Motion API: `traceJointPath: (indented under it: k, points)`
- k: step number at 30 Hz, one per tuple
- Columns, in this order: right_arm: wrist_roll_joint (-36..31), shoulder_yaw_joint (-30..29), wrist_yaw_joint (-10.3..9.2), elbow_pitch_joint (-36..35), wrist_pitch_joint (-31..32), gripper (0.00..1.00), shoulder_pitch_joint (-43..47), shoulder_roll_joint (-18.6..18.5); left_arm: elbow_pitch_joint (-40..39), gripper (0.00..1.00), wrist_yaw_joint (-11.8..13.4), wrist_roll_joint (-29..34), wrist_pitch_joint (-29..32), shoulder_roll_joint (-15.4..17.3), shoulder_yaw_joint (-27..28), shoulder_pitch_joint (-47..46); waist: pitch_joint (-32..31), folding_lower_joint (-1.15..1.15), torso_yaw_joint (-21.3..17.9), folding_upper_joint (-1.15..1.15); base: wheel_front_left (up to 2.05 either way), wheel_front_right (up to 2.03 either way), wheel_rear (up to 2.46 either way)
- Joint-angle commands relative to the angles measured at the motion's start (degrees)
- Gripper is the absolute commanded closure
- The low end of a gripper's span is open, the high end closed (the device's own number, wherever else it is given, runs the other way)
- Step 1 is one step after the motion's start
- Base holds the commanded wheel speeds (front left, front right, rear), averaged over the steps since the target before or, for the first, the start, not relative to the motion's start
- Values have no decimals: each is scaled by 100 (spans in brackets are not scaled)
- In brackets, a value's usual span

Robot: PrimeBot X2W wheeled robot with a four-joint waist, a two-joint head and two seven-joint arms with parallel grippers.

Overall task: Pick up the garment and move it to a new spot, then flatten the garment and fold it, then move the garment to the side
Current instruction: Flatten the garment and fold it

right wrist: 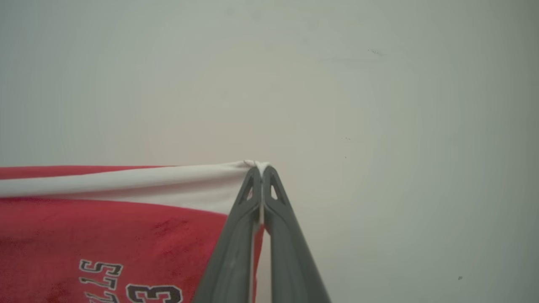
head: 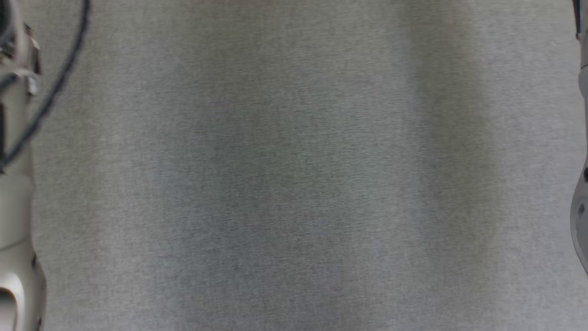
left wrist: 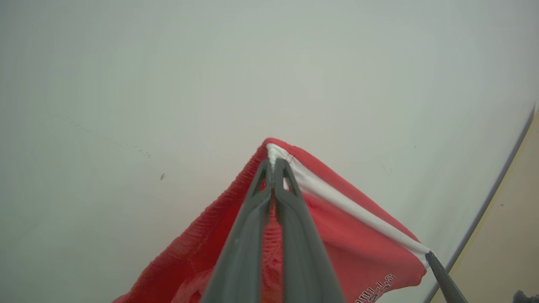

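The garment (left wrist: 358,244) is red with a white band along one edge and dark printed lettering. In the left wrist view my left gripper (left wrist: 274,164) is shut on one corner of it, where the white band meets a ribbed red edge. The band runs taut to a dark finger (left wrist: 440,273) of the other arm at the lower right. In the right wrist view the garment (right wrist: 105,227) hangs to the left, and my right gripper (right wrist: 262,170) is shut on the end of its white band. Both corners are held up in front of a pale wall.
A pale wall stands behind the garment; its dark edge (left wrist: 497,189) curves at the right, with a tan surface (left wrist: 516,219) beyond. The blurred head view has a grey surface (head: 294,165), a pale forearm (head: 16,207) with a dark cable (head: 55,87) at left, and another forearm (head: 581,220) at right.
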Motion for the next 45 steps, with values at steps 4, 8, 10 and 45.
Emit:
traceJointPath:
  k: [4, 8, 10, 45]
  points:
    - [-35, 479, -16, 43, -12, 100, 375, -185, -150, 100, -126, 203, -324, 104, -434, 550, 76, -2, 227, -1, 0, 0, 0]
    - [215, 1083, -16, 6, 134, 100, 978, -466, -483, 100, -141, 195, -500, 254, -976, 1314, -16, -2, 305, -1, 0, 0, 0]
    - [345, 1308, -16, -86, 172, 100, 1373, -658, -670, 100, -127, 113, -606, 364, -1182, 1770, -131, -2, 321, -1, 0, 0, 0]
    - [631, -688, -17, -5005, 4250, 100, 9238, -530, -1088, 100, 120, 832, -732, 1084, -2456, 7335, -2323, -2, 355, -1, 0, 0, 0]
